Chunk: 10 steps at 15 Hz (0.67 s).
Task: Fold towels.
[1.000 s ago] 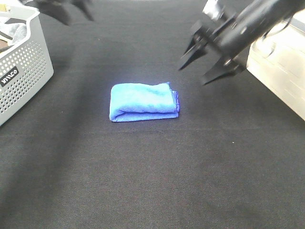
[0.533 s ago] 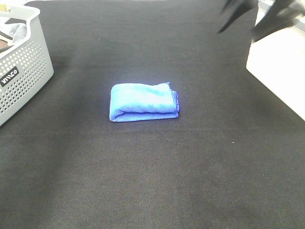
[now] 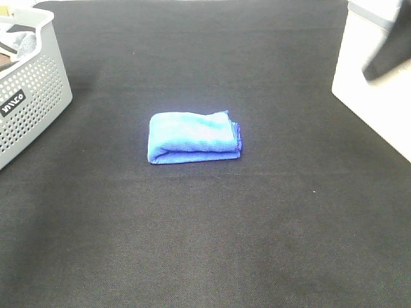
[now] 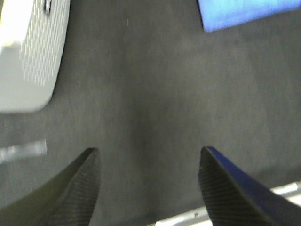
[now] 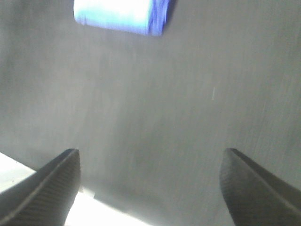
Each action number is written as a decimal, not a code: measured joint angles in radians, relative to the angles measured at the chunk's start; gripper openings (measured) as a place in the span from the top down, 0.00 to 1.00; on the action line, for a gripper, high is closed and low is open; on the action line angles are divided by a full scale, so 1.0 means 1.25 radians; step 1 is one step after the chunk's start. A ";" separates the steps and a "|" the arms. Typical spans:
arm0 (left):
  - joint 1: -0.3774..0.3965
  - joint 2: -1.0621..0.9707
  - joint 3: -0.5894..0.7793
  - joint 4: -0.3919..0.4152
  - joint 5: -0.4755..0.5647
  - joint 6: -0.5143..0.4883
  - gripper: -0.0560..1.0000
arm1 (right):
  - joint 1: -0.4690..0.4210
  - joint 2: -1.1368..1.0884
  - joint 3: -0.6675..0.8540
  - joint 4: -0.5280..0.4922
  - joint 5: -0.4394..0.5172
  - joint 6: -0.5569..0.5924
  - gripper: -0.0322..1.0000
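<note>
Basket [image 3: 32,90], perforated grey plastic, stands at the far left edge of the tabletop [image 3: 192,244], which is covered in black cloth. A grey cloth [image 3: 22,43] shows inside the basket at its rim. A dark label with white lettering sits on the basket wall facing the viewer.

Left gripper [image 4: 148,183] appears only in its own wrist view. Its jaws stand well apart with nothing between them, above bare black cloth. The basket wall and one corner of the towel lie beyond it in that view.

Towel [image 3: 194,137], bright blue, lies folded into a compact rectangle near the middle of the tabletop, well apart from the basket. Its darker hem shows along the right-hand end. No gripper touches it.

Right gripper [image 5: 150,186] holds its jaws wide apart and empty, over the black cloth, with the towel well beyond the fingertips. In the high view, only a blurred dark shape [image 3: 388,54] shows at the right edge, in front of a white box [image 3: 369,109] standing beside the tabletop.
</note>
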 joint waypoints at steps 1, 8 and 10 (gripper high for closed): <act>0.000 -0.069 0.057 0.000 0.000 0.002 0.39 | 0.000 -0.050 0.061 -0.003 -0.012 0.001 0.23; 0.000 -0.590 0.406 -0.014 -0.028 0.054 0.39 | 0.000 -0.491 0.418 -0.051 -0.084 0.001 0.23; 0.000 -0.698 0.459 -0.018 -0.077 0.073 0.39 | 0.000 -0.608 0.458 -0.094 -0.083 0.001 0.23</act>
